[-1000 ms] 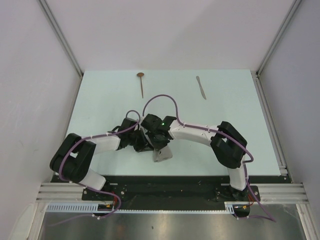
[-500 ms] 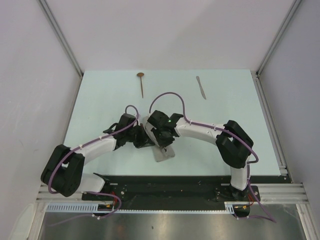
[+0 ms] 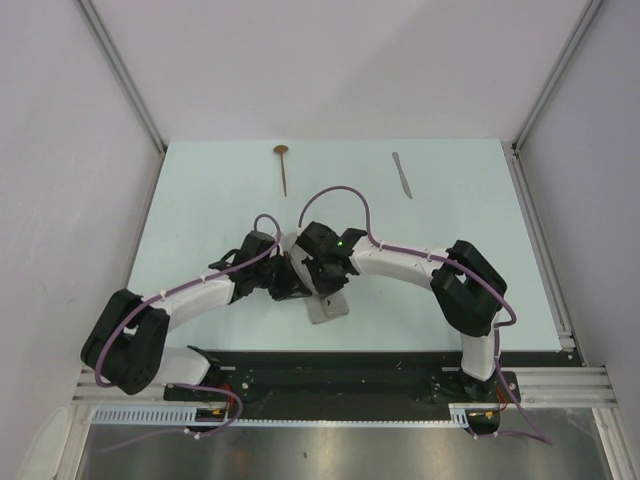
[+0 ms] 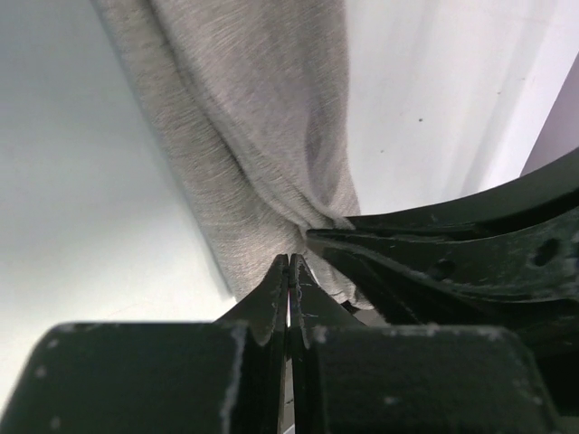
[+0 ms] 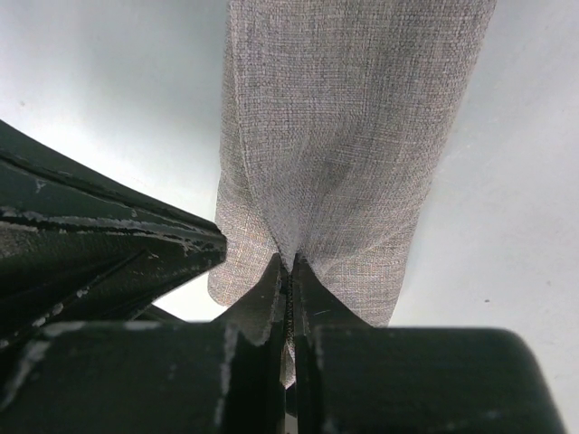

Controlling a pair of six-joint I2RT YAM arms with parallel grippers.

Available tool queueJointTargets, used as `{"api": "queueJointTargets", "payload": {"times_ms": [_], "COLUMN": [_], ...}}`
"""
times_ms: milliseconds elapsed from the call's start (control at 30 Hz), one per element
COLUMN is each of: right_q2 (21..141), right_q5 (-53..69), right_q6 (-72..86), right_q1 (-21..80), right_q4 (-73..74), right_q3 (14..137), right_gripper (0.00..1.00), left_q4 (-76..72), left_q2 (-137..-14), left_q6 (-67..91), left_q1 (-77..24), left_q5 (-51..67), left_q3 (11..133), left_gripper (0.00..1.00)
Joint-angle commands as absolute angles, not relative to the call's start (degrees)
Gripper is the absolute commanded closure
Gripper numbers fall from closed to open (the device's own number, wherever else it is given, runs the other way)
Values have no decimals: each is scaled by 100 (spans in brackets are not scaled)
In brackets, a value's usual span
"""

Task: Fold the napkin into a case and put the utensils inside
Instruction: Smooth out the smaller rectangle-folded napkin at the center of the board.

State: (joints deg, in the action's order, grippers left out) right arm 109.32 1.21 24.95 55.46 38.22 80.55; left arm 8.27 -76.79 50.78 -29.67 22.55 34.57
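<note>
The napkin point(image 3: 327, 308) is lying near the middle of the table point(image 3: 200, 200), closer to the near edge than the far one, gathered into a narrow folded band. In the top view part of its far end is showing beyond the two grippers and its near end is poking out from under them toward the arm bases, with its long axis running roughly near to far and leaning slightly to the right at the near end. In both wrist views the band point(image 4: 262, 136) is stretching straight away from the fingers across the pale table, its folds narrowing into a pinch at the right gripper's fingertips.

The left gripper point(image 4: 289, 262) is shut just above the cloth, with nothing between the tips. The right gripper point(image 5: 291, 262) is clamping the napkin point(image 5: 353, 136), jaws together, the weave puckering where they meet. The two grippers are sitting just beside each other, each one's dark finger showing in the other's wrist view.

Both arms are reaching inward from their bases, elbows out to the sides, forearms converging over the napkin so that the wrists are almost touching.

The spoon point(image 3: 283, 165) and the knife point(image 3: 402, 174) are lying well apart near the far edge, each pointing roughly near to far, the spoon's bowl at the far end
</note>
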Motion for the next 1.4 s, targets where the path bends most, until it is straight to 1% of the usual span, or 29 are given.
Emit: {"api": "queueJointTargets", "payload": {"times_ms": [0,267,433,867,1067,1200,1267,1367], "right_q2": [10626,10477,10564,10986,11136,11153,11118,11030], "right_q5": [255,518,668,1019,1195,1248,1274,1283], "right_q6": [2592,2821,2953,3366,3384,3375,3375,3366], "right_q1": [5493,5441,5449,5441,5370,5317,5326,5326], "right_q4": [3674,3481,3367,2655,2347,2224,2162,2110], "right_q3": [7998,7919,7945,7647,7454,7313,7242,7155], "right_gripper": [100,100,100,100,100,100,95,90], "left_q4": [800,308,220,343,781,1272,1353,1406], "left_q2": [-7471,-8155,-8314,-8104,-7710,-7243,-6972,-6978], "left_q6": [5159,5238,5317,5317,5160,4799,4598,4483], "left_q1": [-3032,-3164,-3313,-3322,-3313,-2981,-2569,-2050], "left_q5": [2118,2127,2118,2074,1934,1872,1959,2161], "left_q3": [3243,3146,3190,3094,3102,3111,3129,3330], "left_gripper": [100,100,100,100,100,99,98,97]}}
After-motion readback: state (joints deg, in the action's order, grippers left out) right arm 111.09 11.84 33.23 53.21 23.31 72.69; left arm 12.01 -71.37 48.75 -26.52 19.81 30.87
